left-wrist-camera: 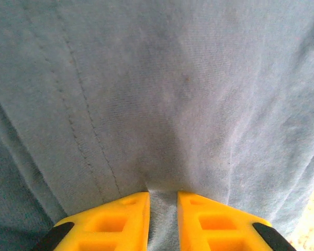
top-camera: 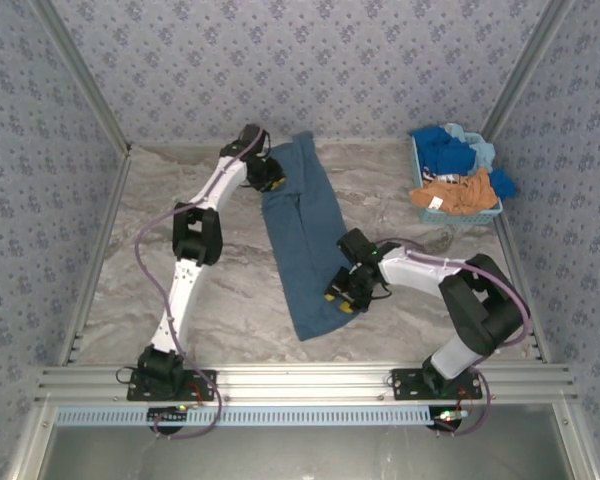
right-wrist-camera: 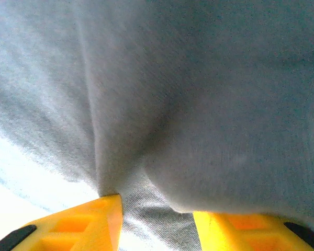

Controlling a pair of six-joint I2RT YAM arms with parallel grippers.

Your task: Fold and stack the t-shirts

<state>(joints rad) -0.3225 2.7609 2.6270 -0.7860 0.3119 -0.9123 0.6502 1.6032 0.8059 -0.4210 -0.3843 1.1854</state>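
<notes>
A dusty slate-blue cloth t-shirt (top-camera: 300, 235), folded into a long strip, is laid slantwise across a grey-veined marble-look tabletop (top-camera: 220, 290) closed in by blue floral-papered walls (top-camera: 280, 60), with blue and orange-brown shirts (top-camera: 455, 175) heaped in a light-blue plastic basket (top-camera: 458, 215) far right. Its far end lies under the opening jaws of the left gripper (top-camera: 270, 176). A fold at its near right edge is straddled by the half-parted jaws of the right gripper (top-camera: 346, 296), though whether it is clamped cannot be told.
</notes>
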